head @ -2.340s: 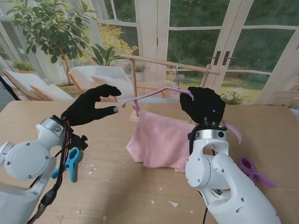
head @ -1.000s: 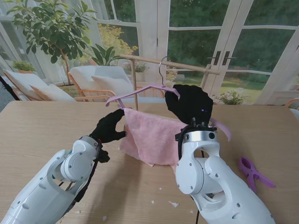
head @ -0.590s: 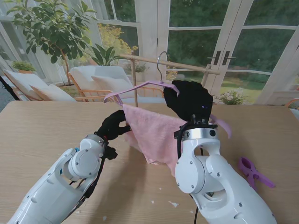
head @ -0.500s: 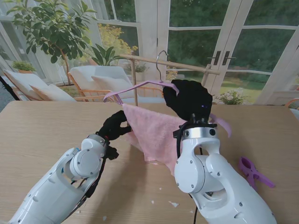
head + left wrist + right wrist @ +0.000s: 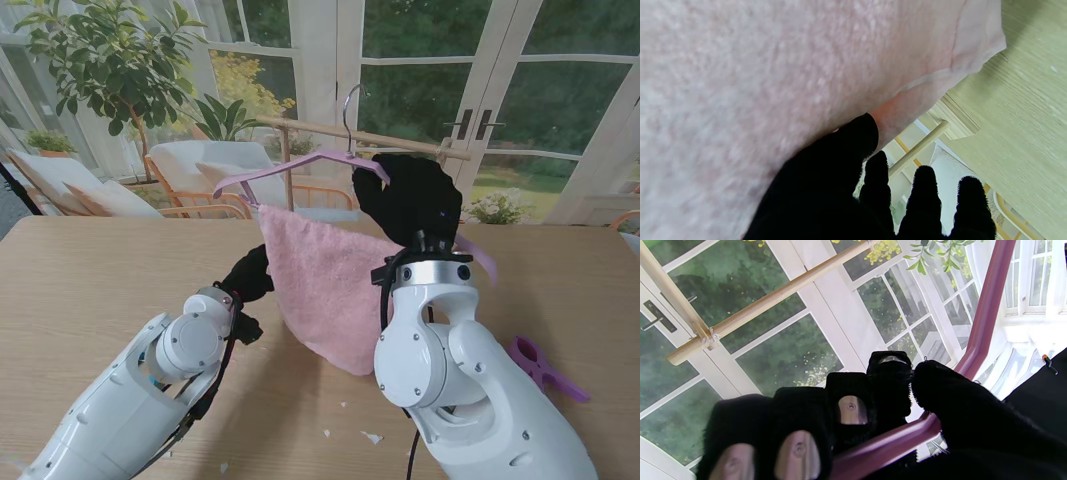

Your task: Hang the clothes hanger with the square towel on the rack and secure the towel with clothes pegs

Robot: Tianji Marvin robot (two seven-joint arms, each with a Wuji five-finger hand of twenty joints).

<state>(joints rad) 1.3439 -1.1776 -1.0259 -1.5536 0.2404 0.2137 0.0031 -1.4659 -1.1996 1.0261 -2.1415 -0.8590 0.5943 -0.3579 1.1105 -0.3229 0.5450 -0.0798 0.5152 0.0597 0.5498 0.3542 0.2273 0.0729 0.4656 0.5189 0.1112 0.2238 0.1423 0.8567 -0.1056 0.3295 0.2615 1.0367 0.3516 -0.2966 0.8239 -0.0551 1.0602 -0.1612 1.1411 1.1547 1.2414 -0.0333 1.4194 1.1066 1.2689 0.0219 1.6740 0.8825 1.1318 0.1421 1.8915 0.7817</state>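
Status: hang step is in progress, not done. The right hand (image 5: 408, 200) is gripping the purple clothes hanger (image 5: 290, 166) near its neck, fingers wrapped around the bar (the right wrist view confirms this), and is holding it in the air over the far middle of the table (image 5: 80, 270). The metal hook (image 5: 347, 103) is sitting level with the wooden rack (image 5: 400, 139) bar, but I can't tell whether it is over the bar or only in front of it; I'm judging it not yet seated.

The pink square towel (image 5: 320, 290) is draping over the hanger, hanging clear of the table. The left hand (image 5: 248, 276) is resting against the towel's left edge, thumb touching the cloth and the other fingers spread beside it, so it is steadying rather than gripping, with nothing held.

Remaining: seating the hook on the rack, letting go, then pegging. No pegs are on the towel. One purple clothes peg (image 5: 540, 366) is lying near the table's right edge, untouched. Other pegs aren't showing.

Labels and writing: nothing readable on the hanger, towel, peg or arms.
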